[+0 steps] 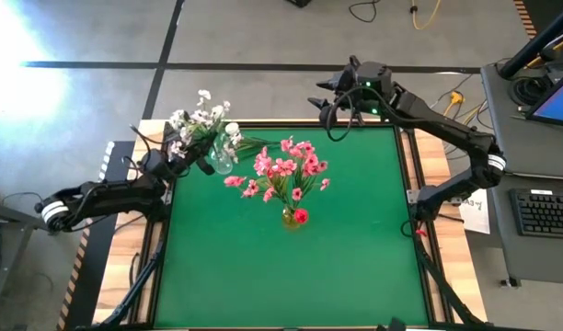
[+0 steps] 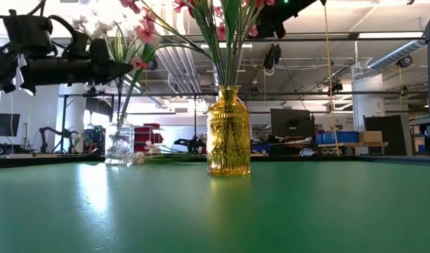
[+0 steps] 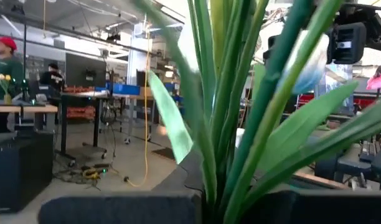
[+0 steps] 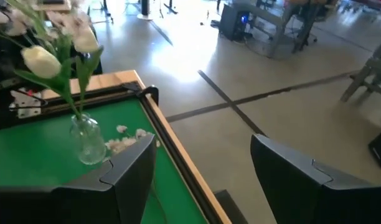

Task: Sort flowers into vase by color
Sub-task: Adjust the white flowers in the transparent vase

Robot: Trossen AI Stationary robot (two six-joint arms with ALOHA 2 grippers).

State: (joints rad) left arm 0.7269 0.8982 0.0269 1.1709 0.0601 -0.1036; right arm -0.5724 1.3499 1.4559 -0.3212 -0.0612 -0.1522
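Note:
A clear glass vase (image 1: 223, 163) (image 2: 119, 144) stands at the table's far left, with white blossom sprays (image 1: 194, 119) and a white tulip (image 4: 41, 60) rising from it. My left gripper (image 1: 204, 164) (image 2: 125, 68) is shut on their green stems above the vase's mouth. An amber vase (image 2: 227, 133) (image 1: 289, 219) in the middle holds pink sprays (image 1: 286, 170) and a red tulip (image 1: 301, 216). My right gripper (image 1: 321, 101) (image 4: 203, 165) hangs open over the table's far edge, with nothing between its fingers. My left gripper pinches the green stems and leaves (image 3: 210, 180) between its two fingers, coming level from the table's left and lying across them. The stems stand upright and run down into the clear vase (image 2: 121, 112). How many stems are in the grip cannot be told.
A loose green stem (image 1: 254, 142) and small white blossoms (image 4: 125, 140) lie on the green mat beside the clear vase, toward the far edge. The table's wooden rim (image 4: 172, 149) runs under my right gripper. The mat's near half (image 1: 291, 285) lies bare.

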